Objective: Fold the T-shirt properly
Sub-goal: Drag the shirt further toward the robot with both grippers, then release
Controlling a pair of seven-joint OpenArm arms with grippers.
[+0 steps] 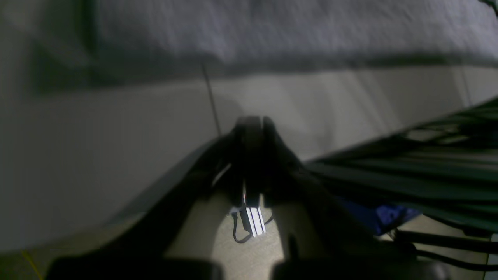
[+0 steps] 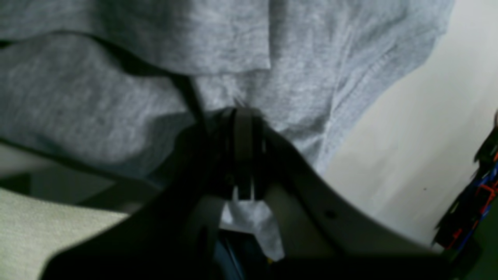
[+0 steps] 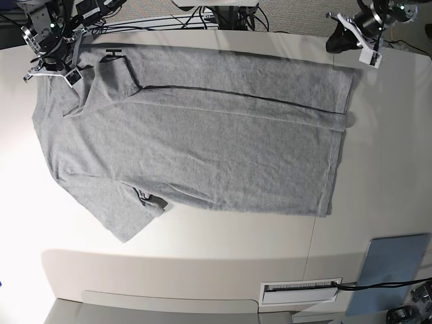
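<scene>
under the right gripper (image 2: 243, 116), loose t-shirt (image 3: 202, 128) fabric.

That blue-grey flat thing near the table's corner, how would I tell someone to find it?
Start from the big grey T-shirt spread across the pale table. In the base view, look past its hem toward the lower right corner. There lies a flat blue-grey rectangular pad, beside a white slotted vent: the only coloured, hard-edged slab on the tabletop.
</scene>
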